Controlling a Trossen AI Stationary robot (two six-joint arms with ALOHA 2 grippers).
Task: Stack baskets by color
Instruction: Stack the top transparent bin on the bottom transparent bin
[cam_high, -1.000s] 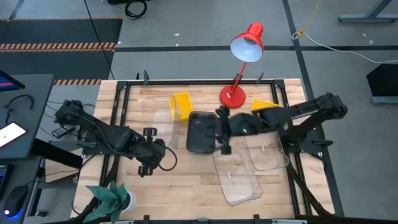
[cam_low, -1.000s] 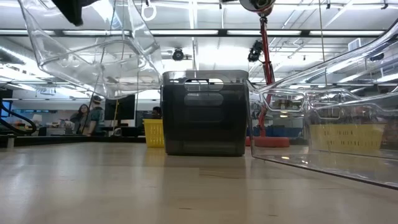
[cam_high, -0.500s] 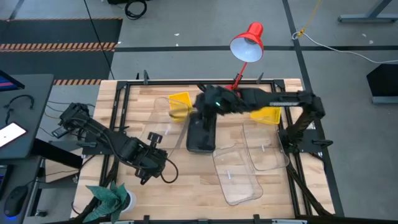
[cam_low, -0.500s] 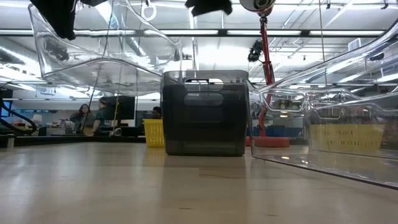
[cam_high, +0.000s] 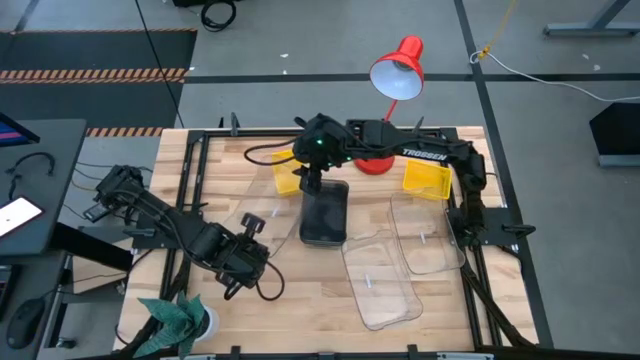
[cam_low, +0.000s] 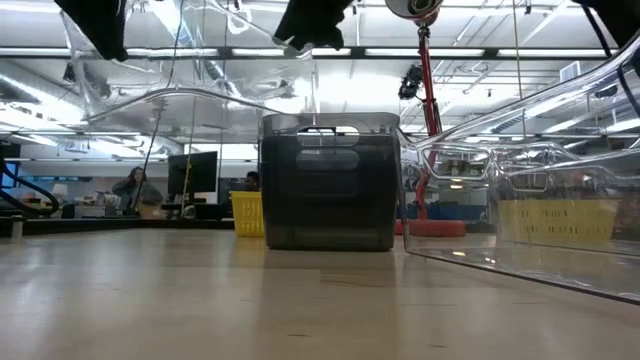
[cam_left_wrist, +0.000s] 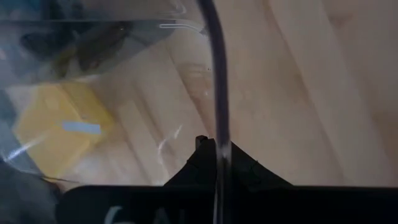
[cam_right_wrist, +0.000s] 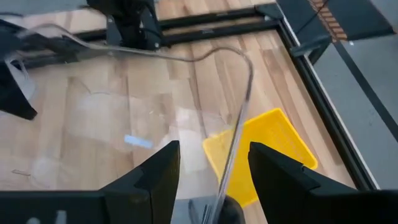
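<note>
The right hand (cam_high: 312, 178) has moved up and left from the middle of the frame to the upper middle, and its fingers have spread wide with nothing between them. It now sits above the far end of the dark grey basket (cam_high: 324, 212), close to a small yellow basket (cam_high: 286, 172) at the upper left of that one. I think it is getting ready to grip the rim of the lifted clear basket, so the clear ones can go together. The left hand (cam_high: 243, 232) is at the lower left of the frame, closed tight on the rim of a clear basket (cam_high: 262, 208), which it holds up off the tabletop (cam_high: 300, 300) and has tipped a little flatter. The other yellow basket (cam_high: 427, 180) is at the upper right, well apart from the first. Two more clear baskets (cam_high: 385, 280) lie at the lower right, overlapping each other. A red lamp (cam_high: 390, 90) stands at the top middle, right beside the right arm, so the arm could bump it. The lifted clear basket hangs partly over the first yellow basket.
</note>
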